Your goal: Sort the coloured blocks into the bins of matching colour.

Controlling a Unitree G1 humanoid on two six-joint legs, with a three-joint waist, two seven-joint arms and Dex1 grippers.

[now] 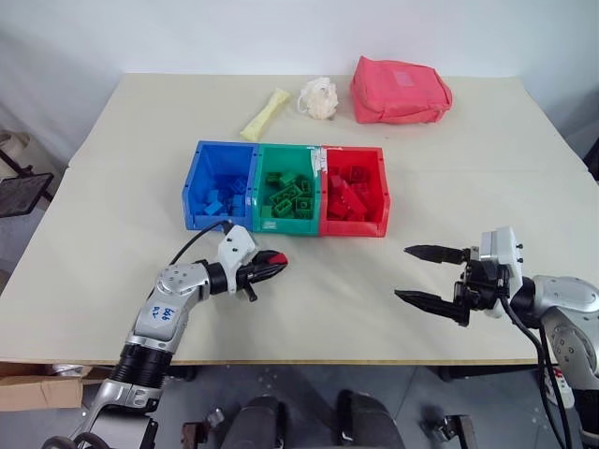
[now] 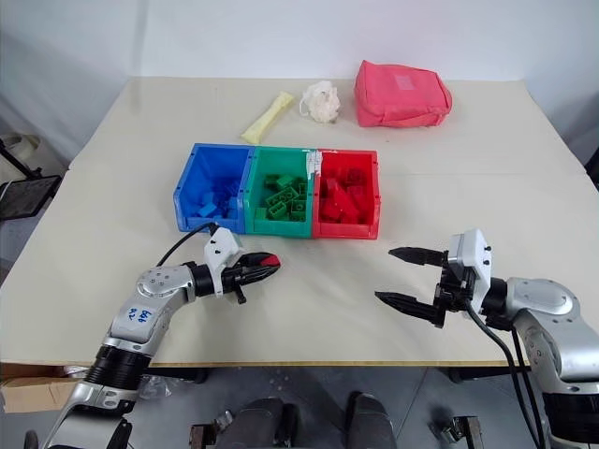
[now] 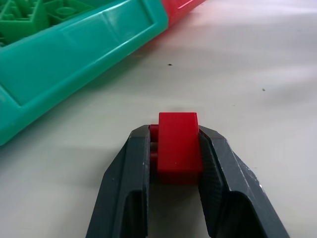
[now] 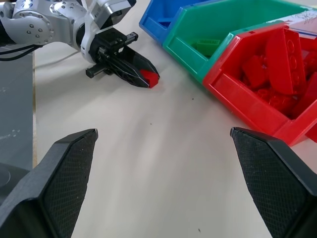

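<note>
**Left gripper clamped on a red block, just short of the bins**

I see my left gripper [image 1: 273, 261] at lower left of centre in the head view, its two black fingers [image 3: 130, 168] pressed against the sides of a small red block [image 3: 178, 147] at the table [image 1: 112, 168] surface. The three joined bins sit above it at mid-frame: blue bin [image 1: 199, 178] on the left, green bin [image 1: 265, 220] in the middle, red bin [image 1: 379, 192] on the right, each with matching blocks inside. My right gripper [image 1: 429, 275] hovers at lower right, fingers spread wide, holding nothing. A red pouch [image 1: 400, 91] lies at the table's far edge.
</note>
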